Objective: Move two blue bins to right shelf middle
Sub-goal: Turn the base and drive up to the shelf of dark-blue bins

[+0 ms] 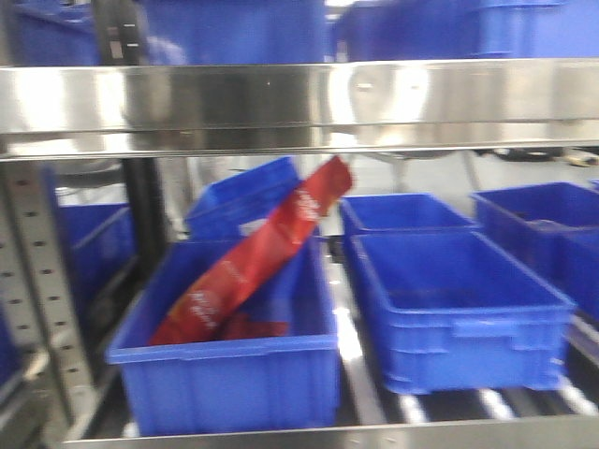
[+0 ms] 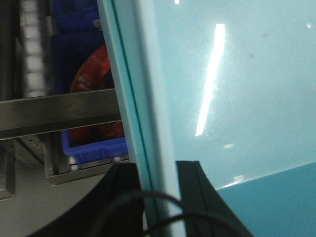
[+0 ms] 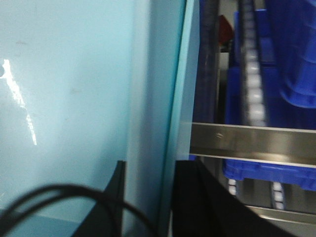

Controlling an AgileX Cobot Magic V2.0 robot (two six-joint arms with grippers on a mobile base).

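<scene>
The large rectangular pale sky-blue plastic bin [image 2: 237, 98] is held up in front of the rack and not yet on any shelf. Its smooth wall fills both wrist views [image 3: 69, 89], and the front camera does not show it at all. I cannot tell whether a second bin is nested inside it. The left gripper [image 2: 158, 173] is closed down narrow, with a dark finger [image 2: 123, 187] on either side of the thick rim. The right gripper [image 3: 148, 173] pinches the rim of the opposite wall the same way, its black fingers [image 3: 192, 197] tight against the plastic. I judge the step in hand to be carrying the bin to the middle level and sliding it in. Both arms should therefore travel together at matched height so that the rim does not twist out of either pinch. The bin floor needs to clear the shiny stainless-steel front rail [image 1: 299, 98] before it goes forward onto the roller tracks [image 1: 360, 374]. Below that rail the level seen ahead already holds a dark royal-blue bin [image 1: 225, 374] with a long red packet [image 1: 253, 257] propped in it. An empty royal-blue bin [image 1: 459, 309] sits just beside it. The silver-grey perforated upright post [image 1: 37, 281] at the left is a snag risk for the left arm.
</scene>
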